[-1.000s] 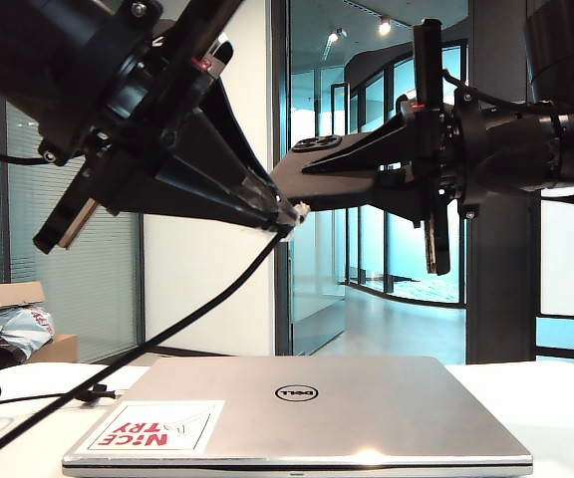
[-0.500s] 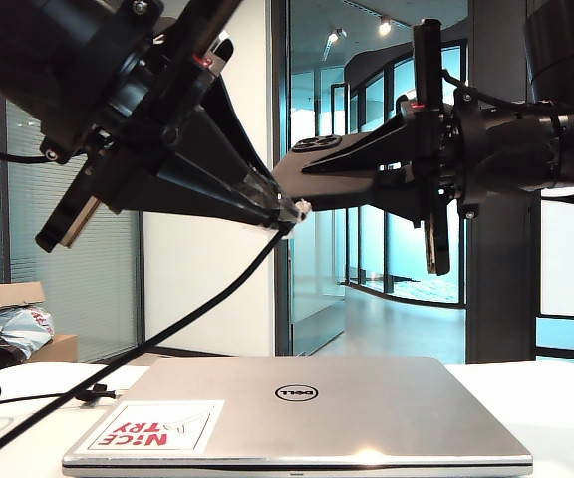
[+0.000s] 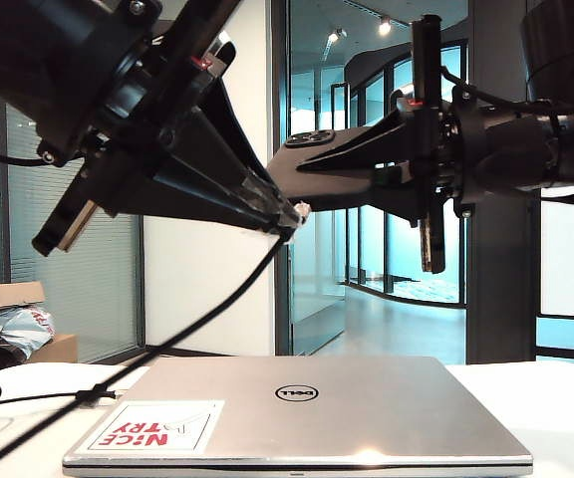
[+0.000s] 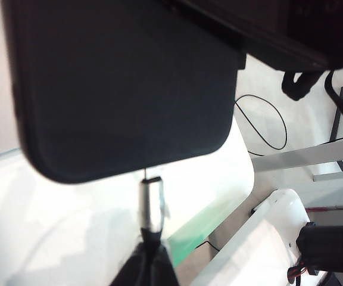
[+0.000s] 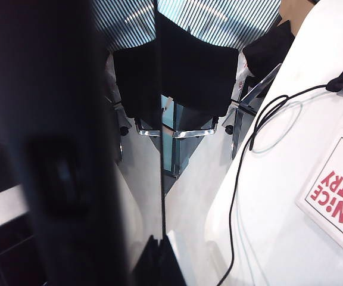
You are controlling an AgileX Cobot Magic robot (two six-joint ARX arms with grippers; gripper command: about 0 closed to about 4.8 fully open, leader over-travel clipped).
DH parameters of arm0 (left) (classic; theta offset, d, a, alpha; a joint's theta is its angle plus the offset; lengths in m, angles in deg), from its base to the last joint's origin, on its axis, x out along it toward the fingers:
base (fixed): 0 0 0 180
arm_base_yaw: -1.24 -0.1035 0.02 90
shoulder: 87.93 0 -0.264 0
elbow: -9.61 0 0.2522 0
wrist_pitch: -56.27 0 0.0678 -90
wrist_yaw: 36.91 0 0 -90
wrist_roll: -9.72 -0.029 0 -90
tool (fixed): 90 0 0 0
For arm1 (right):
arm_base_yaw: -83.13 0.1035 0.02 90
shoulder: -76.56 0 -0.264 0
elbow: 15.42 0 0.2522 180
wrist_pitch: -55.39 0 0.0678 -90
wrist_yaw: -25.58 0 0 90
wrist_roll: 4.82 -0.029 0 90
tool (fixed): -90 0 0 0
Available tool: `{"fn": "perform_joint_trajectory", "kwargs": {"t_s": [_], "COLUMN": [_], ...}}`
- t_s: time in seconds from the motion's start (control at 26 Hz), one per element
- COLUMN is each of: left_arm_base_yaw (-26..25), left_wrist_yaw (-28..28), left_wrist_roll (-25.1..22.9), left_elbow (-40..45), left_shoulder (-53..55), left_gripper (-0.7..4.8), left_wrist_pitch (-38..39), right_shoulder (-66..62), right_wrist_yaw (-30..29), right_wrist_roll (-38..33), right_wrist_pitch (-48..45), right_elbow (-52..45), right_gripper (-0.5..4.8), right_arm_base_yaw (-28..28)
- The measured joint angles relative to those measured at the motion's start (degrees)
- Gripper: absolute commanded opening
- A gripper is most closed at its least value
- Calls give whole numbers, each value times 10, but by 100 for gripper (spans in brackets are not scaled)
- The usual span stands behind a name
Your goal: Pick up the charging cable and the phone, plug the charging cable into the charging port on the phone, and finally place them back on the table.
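My left gripper point(image 3: 285, 217) hangs high over the table point(image 3: 556, 408), shut on the charging cable point(image 3: 197, 324) just behind its silver plug point(image 4: 152, 202). From there the cord droops down to the left onto the tabletop. My right gripper point(image 3: 317, 184) reaches in from the right, shut on the phone point(image 3: 285, 179), a black slab held about level with its camera bump on top. In the left wrist view the plug tip meets the phone's point(image 4: 124, 83) short edge. The charging port itself is too small to make out, so I cannot tell whether the plug is in it.
A closed silver laptop point(image 3: 307, 408) with a red-lettered sticker point(image 3: 152, 426) lies below both grippers. The cable's slack loops over the table's left side point(image 5: 237, 179), with its black tie strap point(image 3: 96, 395) beside the laptop. Boxes and bags sit beyond the far left edge.
The phone's free end has edged slightly left, closer over the plug. The hanging cord has swung a little. The left gripper has kept still.
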State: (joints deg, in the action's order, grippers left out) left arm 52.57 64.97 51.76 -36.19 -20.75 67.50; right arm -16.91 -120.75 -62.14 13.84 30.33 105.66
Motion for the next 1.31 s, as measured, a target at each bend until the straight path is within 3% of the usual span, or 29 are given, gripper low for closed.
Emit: {"fn": "perform_joint_trajectory", "kwargs": {"t_s": [1.08, 1.12, 1.15, 1.23, 1.31], "left_arm_base_yaw": [0, 0, 0, 0, 0], "left_wrist_yaw": [-1, 0, -1, -2, -4], "left_wrist_roll": [0, 0, 0, 1, 1], "left_elbow": [0, 0, 0, 0, 0], "left_shoulder": [0, 0, 0, 0, 0], "left_gripper": [-4, 32, 123, 228, 275], "left_wrist_pitch": [-20, -19, -19, -25, -33], "right_shoulder": [0, 0, 0, 0, 0], "right_wrist_yaw": [-3, -1, 4, 7, 10], "right_wrist_roll": [-43, -42, -42, -43, -42], "right_wrist_pitch": [3, 3, 3, 4, 9], "right_elbow": [0, 0, 0, 0, 0], "right_gripper": [-6, -6, -6, -6, -6], "right_arm_base_yaw": [1, 2, 3, 4, 5]}}
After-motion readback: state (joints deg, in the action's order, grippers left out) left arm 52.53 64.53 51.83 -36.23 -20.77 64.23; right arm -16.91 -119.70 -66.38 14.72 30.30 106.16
